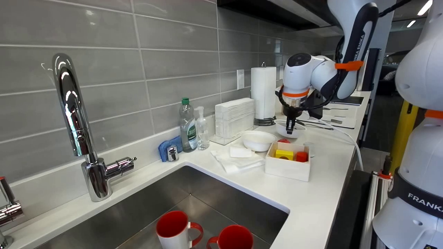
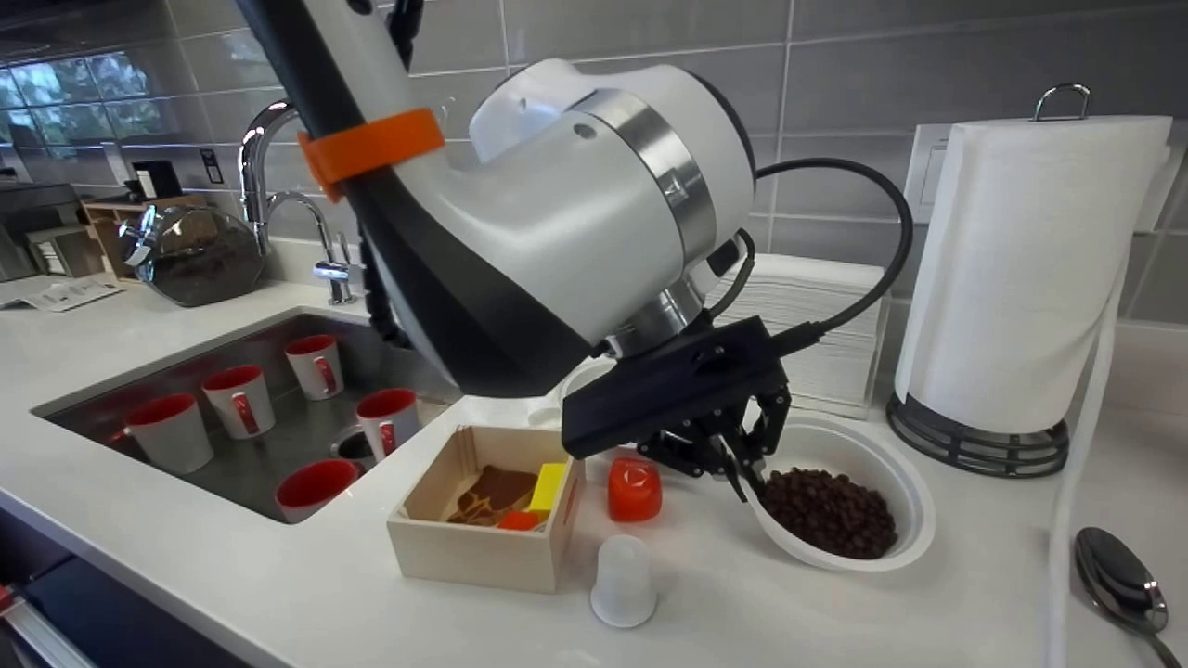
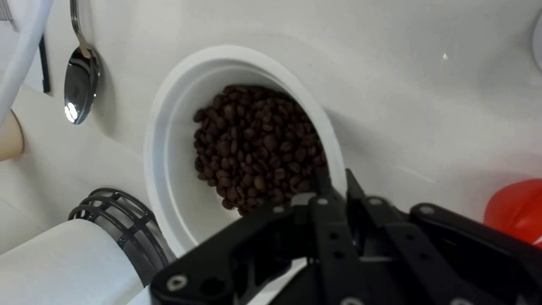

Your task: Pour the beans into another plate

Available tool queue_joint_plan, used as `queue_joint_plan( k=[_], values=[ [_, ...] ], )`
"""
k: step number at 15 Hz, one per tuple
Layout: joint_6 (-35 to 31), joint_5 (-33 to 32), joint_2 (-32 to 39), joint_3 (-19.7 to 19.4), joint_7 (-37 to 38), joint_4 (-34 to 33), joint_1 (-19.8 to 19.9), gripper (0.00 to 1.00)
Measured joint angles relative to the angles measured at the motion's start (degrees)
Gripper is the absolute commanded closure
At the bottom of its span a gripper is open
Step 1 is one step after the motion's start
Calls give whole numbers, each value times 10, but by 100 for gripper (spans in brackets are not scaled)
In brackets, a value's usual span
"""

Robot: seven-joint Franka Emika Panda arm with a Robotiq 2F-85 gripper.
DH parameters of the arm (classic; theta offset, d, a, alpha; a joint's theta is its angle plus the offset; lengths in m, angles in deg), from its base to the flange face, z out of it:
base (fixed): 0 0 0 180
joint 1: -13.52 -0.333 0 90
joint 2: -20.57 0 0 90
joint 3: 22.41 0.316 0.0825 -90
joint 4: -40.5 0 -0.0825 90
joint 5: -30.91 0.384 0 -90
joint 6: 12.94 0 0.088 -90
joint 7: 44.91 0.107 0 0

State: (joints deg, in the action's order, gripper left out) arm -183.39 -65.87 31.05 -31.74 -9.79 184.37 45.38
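Note:
A white bowl holds dark brown beans. The same bowl shows in the wrist view and, behind my fingers, in an exterior view. My gripper is shut on its rim, one finger inside over the beans and one outside. The gripper also shows in both exterior views. The beans lie heaped toward the gripper's side. I cannot tell whether the bowl is raised off the counter. The plate, a similar white bowl, stands nearer the sink; my arm mostly hides it in an exterior view.
A wooden box, a red container and a small white cup stand near the bowls. A paper towel roll, a white cable and a spoon are close by. The sink holds mugs.

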Motion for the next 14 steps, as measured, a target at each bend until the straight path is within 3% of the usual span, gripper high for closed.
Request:
queue_joint_plan(
  k=[9, 12, 14],
  values=[
    [57, 89, -71, 25, -38, 39, -23, 100],
    [77, 148, -108, 42, -78, 65, -34, 100],
    [90, 204, -140, 31, -120, 87, -69, 100]
  ],
)
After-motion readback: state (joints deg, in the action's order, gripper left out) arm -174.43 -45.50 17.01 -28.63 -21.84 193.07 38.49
